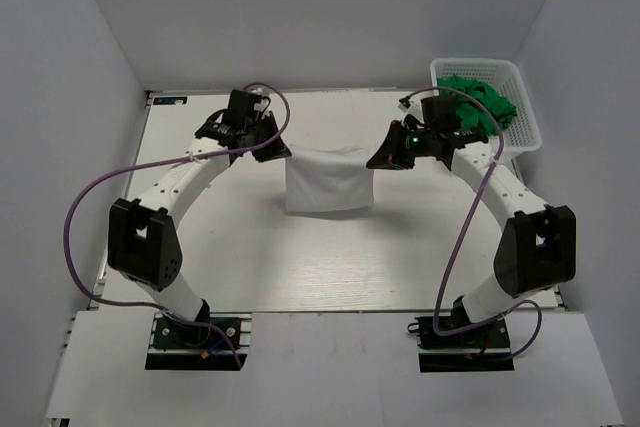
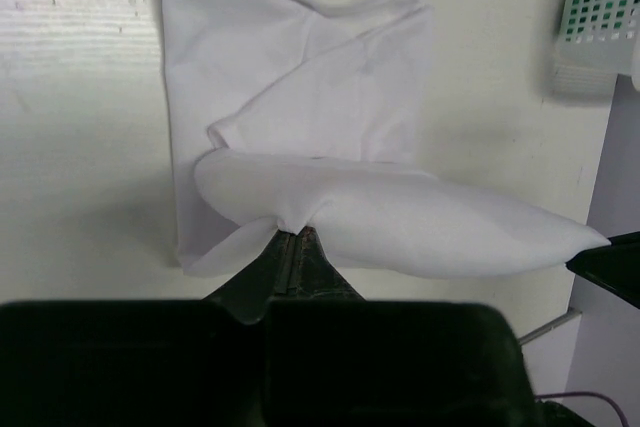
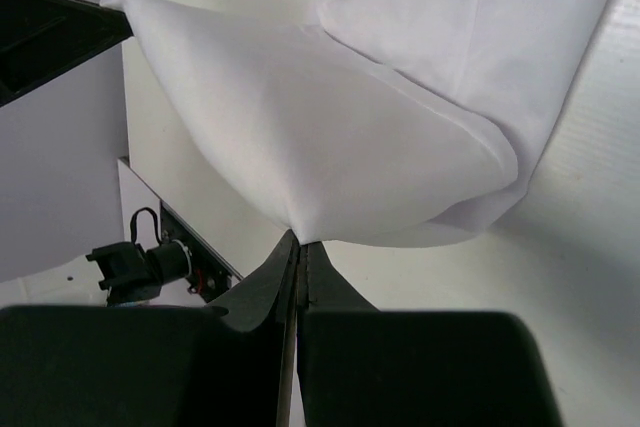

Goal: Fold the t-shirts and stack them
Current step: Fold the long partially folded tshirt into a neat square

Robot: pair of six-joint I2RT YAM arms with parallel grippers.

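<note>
A plain white t-shirt (image 1: pixel 328 182) lies partly folded on the table's far middle, its near edge lifted and stretched between both grippers. My left gripper (image 1: pixel 281 150) is shut on the shirt's left near corner; in the left wrist view the cloth (image 2: pixel 400 207) bunches at the closed tips (image 2: pixel 293 235). My right gripper (image 1: pixel 377 159) is shut on the right near corner; in the right wrist view the cloth (image 3: pixel 330 137) hangs from the closed tips (image 3: pixel 300 240). Bright green t-shirts (image 1: pixel 480 102) lie crumpled in the basket.
A white plastic lattice basket (image 1: pixel 523 132) stands at the table's far right corner; its wall also shows in the left wrist view (image 2: pixel 600 7). White walls enclose the table (image 1: pixel 300 267) on the left, back and right.
</note>
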